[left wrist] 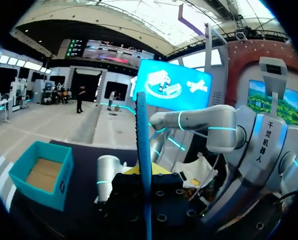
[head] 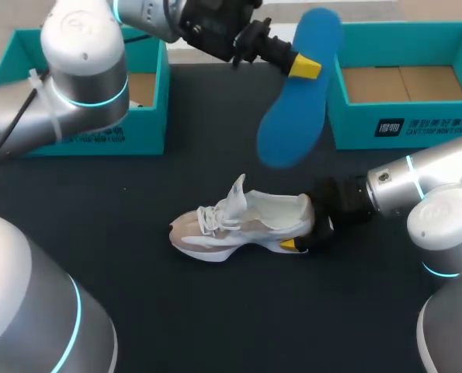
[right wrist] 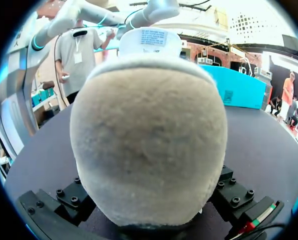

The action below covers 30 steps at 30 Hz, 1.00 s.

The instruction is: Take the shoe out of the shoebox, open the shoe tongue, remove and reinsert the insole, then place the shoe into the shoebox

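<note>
Shoe (head: 242,225) crosswise, toe leftward; insole (head: 293,101) aloft, steeply tilted

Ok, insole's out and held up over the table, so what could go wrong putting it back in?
1. The left jaws pinch the blue insole near one end; its long free end could flex or snag on the collar of the shoe.
2. The right jaws hold only the heel, so the toe may swing on the table when pushed.
3. The raised tongue could fall back over the opening.
</note>
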Tool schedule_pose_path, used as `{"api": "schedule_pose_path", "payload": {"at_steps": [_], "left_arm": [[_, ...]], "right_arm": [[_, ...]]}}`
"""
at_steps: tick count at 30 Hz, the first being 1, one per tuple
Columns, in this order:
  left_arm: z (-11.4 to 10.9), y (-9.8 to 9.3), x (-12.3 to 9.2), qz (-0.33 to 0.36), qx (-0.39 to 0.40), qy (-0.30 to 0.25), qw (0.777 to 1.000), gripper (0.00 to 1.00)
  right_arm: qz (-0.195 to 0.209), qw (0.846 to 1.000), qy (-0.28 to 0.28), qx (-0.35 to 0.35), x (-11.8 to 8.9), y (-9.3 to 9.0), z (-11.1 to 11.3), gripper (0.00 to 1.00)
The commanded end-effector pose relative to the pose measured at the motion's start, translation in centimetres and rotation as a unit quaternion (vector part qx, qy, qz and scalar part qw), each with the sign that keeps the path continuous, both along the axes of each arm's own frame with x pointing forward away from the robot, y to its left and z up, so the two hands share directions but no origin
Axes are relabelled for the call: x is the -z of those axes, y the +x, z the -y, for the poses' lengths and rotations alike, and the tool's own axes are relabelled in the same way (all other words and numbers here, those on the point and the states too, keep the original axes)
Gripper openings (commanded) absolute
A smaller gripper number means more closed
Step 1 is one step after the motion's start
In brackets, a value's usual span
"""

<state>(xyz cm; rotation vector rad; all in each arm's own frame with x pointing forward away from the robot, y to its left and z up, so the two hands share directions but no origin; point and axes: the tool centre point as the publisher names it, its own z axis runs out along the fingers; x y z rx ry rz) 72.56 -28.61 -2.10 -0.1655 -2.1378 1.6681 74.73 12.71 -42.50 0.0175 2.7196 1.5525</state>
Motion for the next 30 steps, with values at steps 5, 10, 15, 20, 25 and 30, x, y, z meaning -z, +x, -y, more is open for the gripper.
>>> {"api": "schedule_pose_path", "payload": {"at_steps": [5, 10, 15, 20, 25, 30], "left_arm": [[-2.2, -3.2, -1.6, -0.253, -0.137, 0.005, 0.958, 0.00], [-3.1, -4.2, -3.0, -0.286, -0.126, -0.006, 0.950, 0.00], [-3.1, -4.2, -3.0, -0.286, -0.126, -0.006, 0.950, 0.00], [-3.1, -4.2, -3.0, -0.286, -0.126, -0.006, 0.950, 0.00], [-2.4, -5.6, -4.0, -0.263, -0.111, 0.035, 0.958, 0.00], [-2.3, -5.9, -5.2, -0.262, -0.106, 0.062, 0.957, 0.00]], "right_arm": [[0.000, 1.000, -0.002, 0.001, 0.3, -0.1, -0.1, 0.00], [0.000, 1.000, -0.002, 0.001, 0.3, -0.1, -0.1, 0.00], [0.000, 1.000, -0.002, 0.001, 0.3, -0.1, -0.1, 0.00], [0.000, 1.000, -0.002, 0.001, 0.3, -0.1, -0.1, 0.00], [0.000, 1.000, -0.002, 0.001, 0.3, -0.1, -0.1, 0.00], [0.000, 1.000, -0.002, 0.001, 0.3, -0.1, -0.1, 0.00]]}}
